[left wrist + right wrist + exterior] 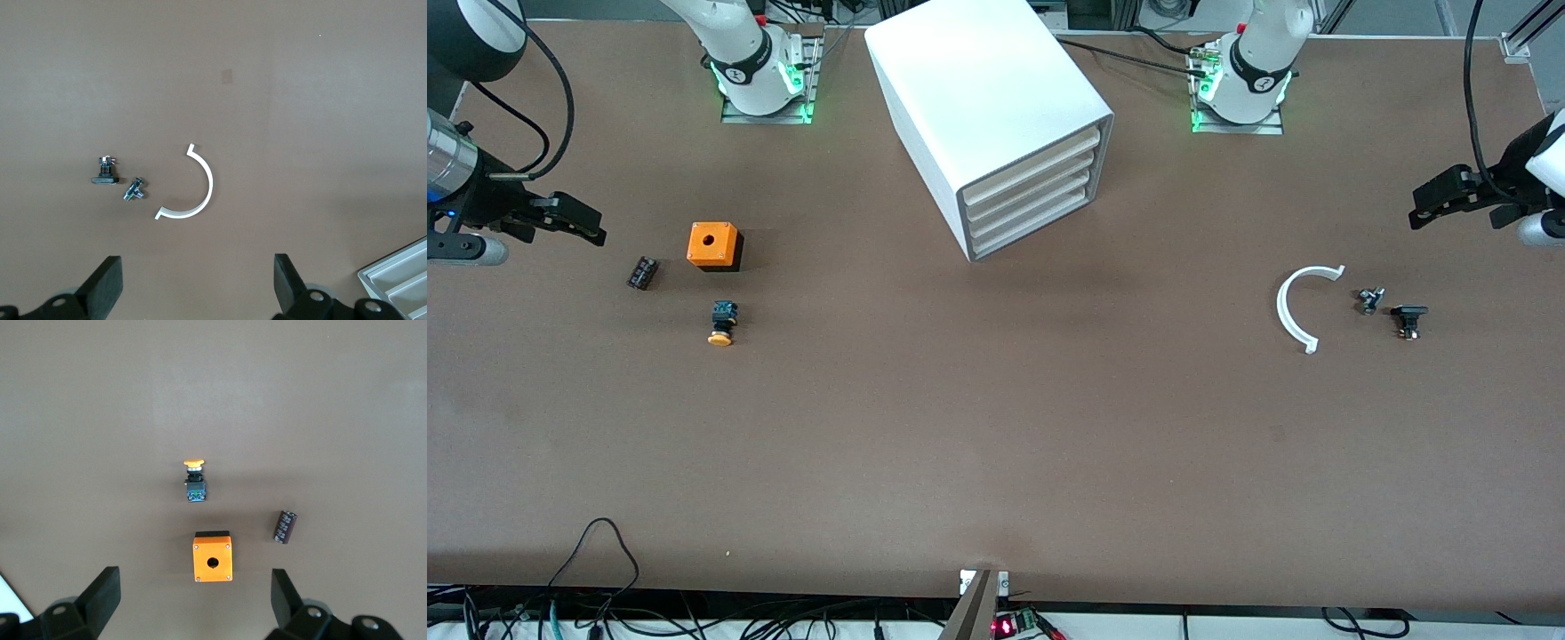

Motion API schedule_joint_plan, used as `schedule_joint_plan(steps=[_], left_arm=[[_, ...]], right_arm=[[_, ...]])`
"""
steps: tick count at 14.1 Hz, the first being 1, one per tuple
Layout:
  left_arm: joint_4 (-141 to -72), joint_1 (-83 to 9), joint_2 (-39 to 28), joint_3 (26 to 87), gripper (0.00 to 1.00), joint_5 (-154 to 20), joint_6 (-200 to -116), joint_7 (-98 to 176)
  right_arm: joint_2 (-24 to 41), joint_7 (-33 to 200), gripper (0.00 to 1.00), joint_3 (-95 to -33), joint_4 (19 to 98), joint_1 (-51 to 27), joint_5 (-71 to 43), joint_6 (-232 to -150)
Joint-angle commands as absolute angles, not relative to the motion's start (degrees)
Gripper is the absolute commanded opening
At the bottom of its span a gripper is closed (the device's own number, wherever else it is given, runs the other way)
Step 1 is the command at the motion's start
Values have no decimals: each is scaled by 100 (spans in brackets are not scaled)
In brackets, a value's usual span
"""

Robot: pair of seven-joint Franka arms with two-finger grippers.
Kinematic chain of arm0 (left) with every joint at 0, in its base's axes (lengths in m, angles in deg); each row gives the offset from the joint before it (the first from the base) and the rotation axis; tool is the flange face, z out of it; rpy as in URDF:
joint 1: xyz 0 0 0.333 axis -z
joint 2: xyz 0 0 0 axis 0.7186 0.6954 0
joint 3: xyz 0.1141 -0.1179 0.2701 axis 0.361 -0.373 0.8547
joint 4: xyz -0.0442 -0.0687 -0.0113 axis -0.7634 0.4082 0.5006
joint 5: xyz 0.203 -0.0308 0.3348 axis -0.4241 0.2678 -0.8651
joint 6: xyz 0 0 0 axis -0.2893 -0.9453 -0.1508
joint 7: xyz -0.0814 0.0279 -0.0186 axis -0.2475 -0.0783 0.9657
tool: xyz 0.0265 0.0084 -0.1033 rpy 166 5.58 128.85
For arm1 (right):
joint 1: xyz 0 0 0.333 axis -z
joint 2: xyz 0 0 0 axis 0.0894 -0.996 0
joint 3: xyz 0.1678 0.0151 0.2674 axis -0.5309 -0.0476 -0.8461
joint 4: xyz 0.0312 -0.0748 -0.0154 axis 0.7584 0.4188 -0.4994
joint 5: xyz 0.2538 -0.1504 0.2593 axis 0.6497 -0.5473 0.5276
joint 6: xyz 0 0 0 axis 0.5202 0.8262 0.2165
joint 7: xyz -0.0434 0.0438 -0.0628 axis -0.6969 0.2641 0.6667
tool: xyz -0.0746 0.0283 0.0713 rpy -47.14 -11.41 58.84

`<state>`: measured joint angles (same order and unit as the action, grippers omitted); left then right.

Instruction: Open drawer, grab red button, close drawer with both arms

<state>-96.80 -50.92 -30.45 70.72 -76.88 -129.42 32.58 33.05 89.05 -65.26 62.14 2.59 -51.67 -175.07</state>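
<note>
Four Drawers Shut, Both Arms Parked Wide

Four cream fronts sit flush in the cabinet (996, 116), which stands on the surface (996, 444) between the two bases, its front turned toward the front camera and slanted toward the left arm's end. None of them is pulled out, so the opening step is not yet done, and which drawer (1032, 191) is the target cannot be told. No red button shows anywhere; it is presumably inside.

The left gripper (1427, 209) hangs over its end of the surface, jaws spread wide and empty, as its wrist view confirms (197, 283). A corner of the cabinet front shows in that view (397, 277), so this arm looks the better placed for the pull. The right gripper (578, 222) hangs over the other end, jaws likewise wide and empty (193, 600).

Under the left gripper lie a white arc (1294, 307) and two small dark parts (1392, 311). Under the right lie the orange box (713, 244), an orange-capped button (722, 323) nearer the camera, and a dark cylinder (642, 272) beside the box.

Bare surface lies between each gripper and the cabinet front. The drawer would slide out along the cabinet's long axis, toward the camera, where nothing blocks it.
</note>
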Motion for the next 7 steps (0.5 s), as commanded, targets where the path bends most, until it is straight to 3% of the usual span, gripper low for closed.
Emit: schedule_joint_plan(steps=[1, 7], left_arm=[[-9592, -5104, -3083, 7078, 100, -7617, -12891, 3102], [-9504, -5086, -3030, 7069, 100, -7626, -12882, 3119]], right_arm=[[3309, 8921, 100, -6525, 6144, 267, -5183, -17266], [3309, 8894, 100, -6542, 6118, 258, -5200, -17264]])
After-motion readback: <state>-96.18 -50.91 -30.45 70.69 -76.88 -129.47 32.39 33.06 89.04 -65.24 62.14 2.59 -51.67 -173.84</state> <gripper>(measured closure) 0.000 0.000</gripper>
